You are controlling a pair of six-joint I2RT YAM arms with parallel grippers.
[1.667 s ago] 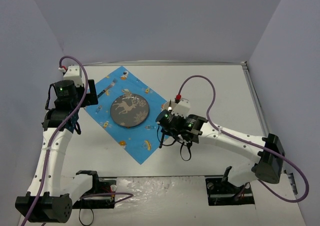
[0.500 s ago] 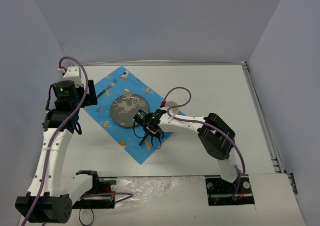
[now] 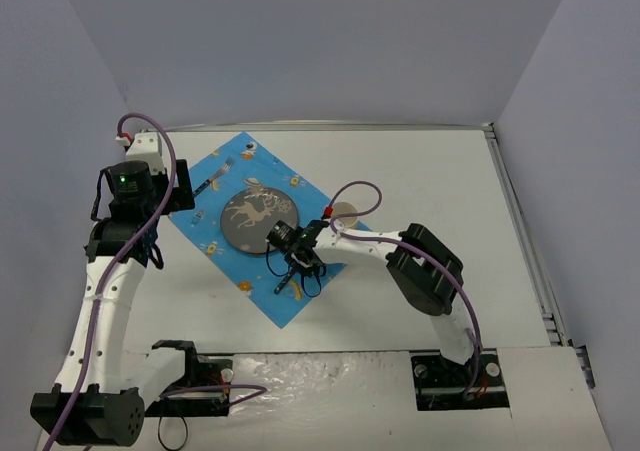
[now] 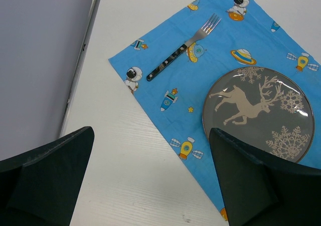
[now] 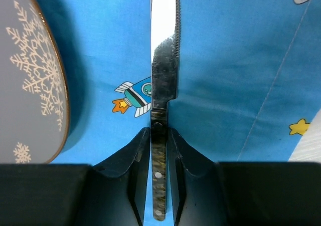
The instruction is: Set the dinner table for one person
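The white dinner table (image 3: 440, 191) carries a blue cartoon-printed cloth (image 3: 222, 246). A grey plate with a reindeer and snowflakes (image 3: 258, 221) sits on the cloth, and a fork (image 3: 212, 181) lies beyond its far left side. The fork (image 4: 183, 48) and plate (image 4: 258, 113) also show in the left wrist view. My right gripper (image 5: 159, 136) is shut on the dark handle of a knife (image 5: 164, 60), low over the cloth just right of the plate (image 5: 25, 75). In the top view it (image 3: 296, 259) is at the plate's near right. My left gripper (image 4: 150, 186) is open and empty above the cloth's left edge.
A small round tan object (image 3: 346, 210) lies on the table right of the cloth, partly behind the right arm's cable. Grey walls enclose the table on three sides. A metal strip (image 4: 83, 50) runs along the table's left edge.
My right arm has swung left with the knife, from beside the cloth's right edge to over the cloth next to the plate. The left arm has not moved.
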